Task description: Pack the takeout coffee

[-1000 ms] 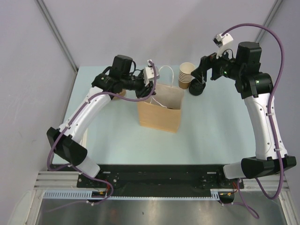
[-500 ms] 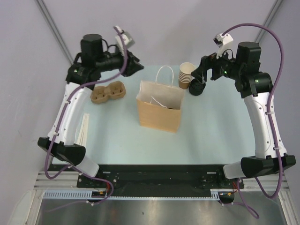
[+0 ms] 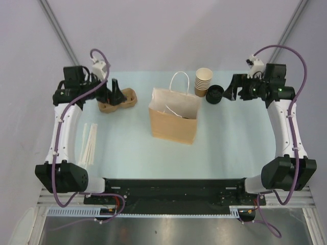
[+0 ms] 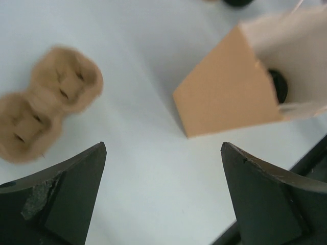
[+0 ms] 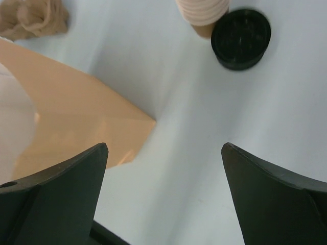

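Observation:
The brown paper bag (image 3: 173, 118) stands open in the middle of the table, white handles up. In the left wrist view, a round black lid (image 4: 278, 86) shows inside the bag (image 4: 230, 97); this looks like the takeout coffee, its cup body hidden. My left gripper (image 3: 115, 92) hangs open and empty at the back left, over the cardboard cup carrier (image 3: 118, 99). In its own view, the left gripper (image 4: 163, 148) frames bare table. My right gripper (image 3: 231, 93) is open and empty to the right of the bag, with the right gripper (image 5: 164, 147) above the table.
A stack of lidless tan cups (image 3: 203, 81) and loose black lids (image 3: 214, 94) sit behind the bag to the right, also seen as cups (image 5: 203, 13) and lids (image 5: 241, 37). Pale stirrers (image 3: 89, 143) lie at the left edge. The carrier (image 4: 48, 102) is left of the bag.
My left gripper has pulled away from the bag's mouth to the back left over the carrier, and its jaws have opened wide. The right arm has drawn back slightly to the right.

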Tool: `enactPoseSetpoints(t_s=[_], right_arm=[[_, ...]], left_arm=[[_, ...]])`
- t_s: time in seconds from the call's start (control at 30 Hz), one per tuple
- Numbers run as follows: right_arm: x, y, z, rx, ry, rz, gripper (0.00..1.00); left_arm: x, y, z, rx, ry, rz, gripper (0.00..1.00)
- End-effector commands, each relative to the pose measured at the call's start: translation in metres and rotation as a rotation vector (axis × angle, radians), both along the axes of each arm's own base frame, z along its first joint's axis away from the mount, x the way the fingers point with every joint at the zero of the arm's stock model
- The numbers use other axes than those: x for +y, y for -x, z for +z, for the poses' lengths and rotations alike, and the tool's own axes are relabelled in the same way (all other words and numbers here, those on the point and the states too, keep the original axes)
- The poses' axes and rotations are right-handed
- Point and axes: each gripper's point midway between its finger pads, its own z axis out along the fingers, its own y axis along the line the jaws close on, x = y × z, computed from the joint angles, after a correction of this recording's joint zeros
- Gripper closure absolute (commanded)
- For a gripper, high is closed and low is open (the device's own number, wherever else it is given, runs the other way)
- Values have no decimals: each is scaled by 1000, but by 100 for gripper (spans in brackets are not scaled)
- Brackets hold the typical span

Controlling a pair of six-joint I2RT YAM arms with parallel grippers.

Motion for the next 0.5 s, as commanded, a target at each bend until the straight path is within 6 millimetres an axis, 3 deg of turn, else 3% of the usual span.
enactPoseSetpoints(t_s=[0.0,0.03,0.17,0.2,0.23,0.3,0.33,0.47], right_arm=[[-6,18,-20,34,36,1,0],[-6,23,-24,42,41,0,0],[-9,47,-46,83,62,-16,0],[-10,53,-42,64,70,-27,0],[-10,57,-45,64,73,-31,0],[-12,67,-55,78,74,-47,0],[-12,71,-49,51,70,-53,1],[-15,89,-49,25,62,-75,0]], left_arm=[[10,38,-66,167,-94,-5,1],[12,45,-84,220,-100,-2,0],[18,50,-120,291,-175,61,1],[25,50,-128,302,-225,94,0],[15,54,-139,310,-244,80,0],[18,56,-149,309,-302,116,1],[13,63,-155,310,-322,115,0],[12,67,-150,241,-334,134,1]])
